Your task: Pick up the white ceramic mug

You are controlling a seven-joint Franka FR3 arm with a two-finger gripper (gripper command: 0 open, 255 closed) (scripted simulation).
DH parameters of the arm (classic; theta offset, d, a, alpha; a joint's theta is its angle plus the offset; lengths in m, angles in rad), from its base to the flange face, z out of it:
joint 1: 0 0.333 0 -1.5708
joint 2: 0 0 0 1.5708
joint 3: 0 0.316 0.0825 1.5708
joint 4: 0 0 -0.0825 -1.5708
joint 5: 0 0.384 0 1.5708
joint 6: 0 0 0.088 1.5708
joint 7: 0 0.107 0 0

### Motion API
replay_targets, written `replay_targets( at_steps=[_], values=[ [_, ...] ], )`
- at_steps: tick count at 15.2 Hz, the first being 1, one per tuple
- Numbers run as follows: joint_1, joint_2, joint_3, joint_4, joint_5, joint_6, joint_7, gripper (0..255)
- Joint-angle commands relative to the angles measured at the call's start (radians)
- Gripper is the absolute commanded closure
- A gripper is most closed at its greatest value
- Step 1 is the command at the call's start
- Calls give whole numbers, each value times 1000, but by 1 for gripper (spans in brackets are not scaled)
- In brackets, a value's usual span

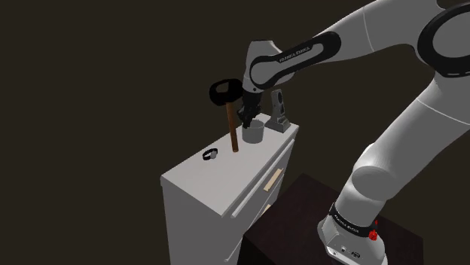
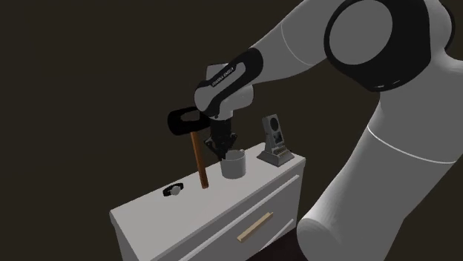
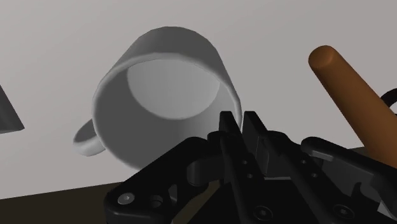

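The gripper [image 3: 240, 119] hangs right at the rim of the mug [image 3: 159, 83]; it stands on the cabinet [image 1: 226, 179], beside a hammer [image 1: 232, 126].

white FRANKA EMIKA lettering on the arm's black forearm band [image 1: 297, 54]

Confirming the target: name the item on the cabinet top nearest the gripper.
The grey mug: the gripper hangs right at its rim. The upright hammer stands beside it, the grey stand on its other side, the small black band farther off.
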Motion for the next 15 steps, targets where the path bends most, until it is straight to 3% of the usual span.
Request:
replay_targets(
  at_steps=[1, 4, 15],
  values=[
    [4, 85, 6, -5, -2, 4, -3, 255],
    [6, 82, 6, -15, 0, 11, -1, 255],
    [12, 16, 0, 73, 7, -142, -12, 255]
  ],
)
